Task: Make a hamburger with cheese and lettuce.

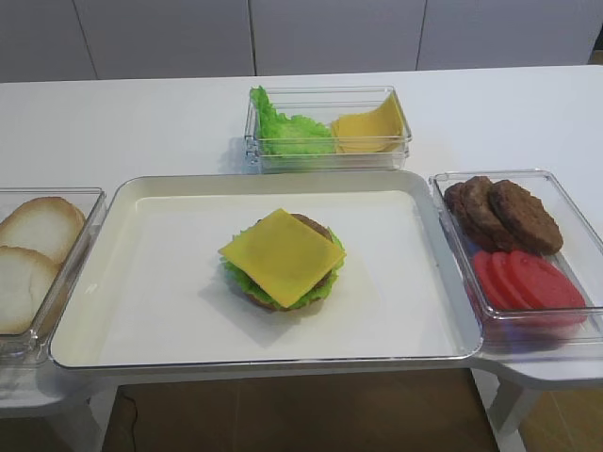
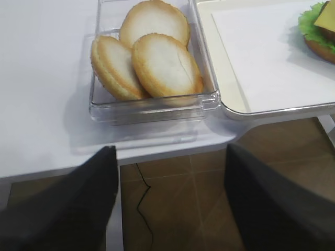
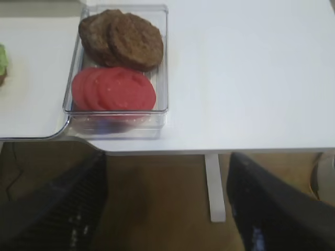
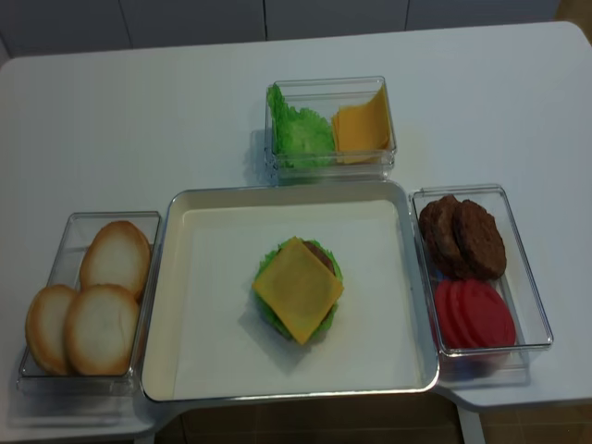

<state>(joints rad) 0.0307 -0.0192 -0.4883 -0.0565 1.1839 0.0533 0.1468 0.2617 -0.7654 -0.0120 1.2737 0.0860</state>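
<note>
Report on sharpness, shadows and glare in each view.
First exterior high view: fairly sharp, with a soft shadow under the hamburger. Realsense high view: even light, faint shadow beside the stack, pale glare on the tray rim. Right wrist view: soft throughout, the end effector a dark blur. Left wrist view: buns clear, foreground fingers blurred.

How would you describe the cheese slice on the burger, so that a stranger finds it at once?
Look at the large white tray in the middle of the table. On it stands the only hamburger, and the cheese is the flat yellow square on top. The other yellow slices lie in a clear box behind the tray, beside loose lettuce.
</note>
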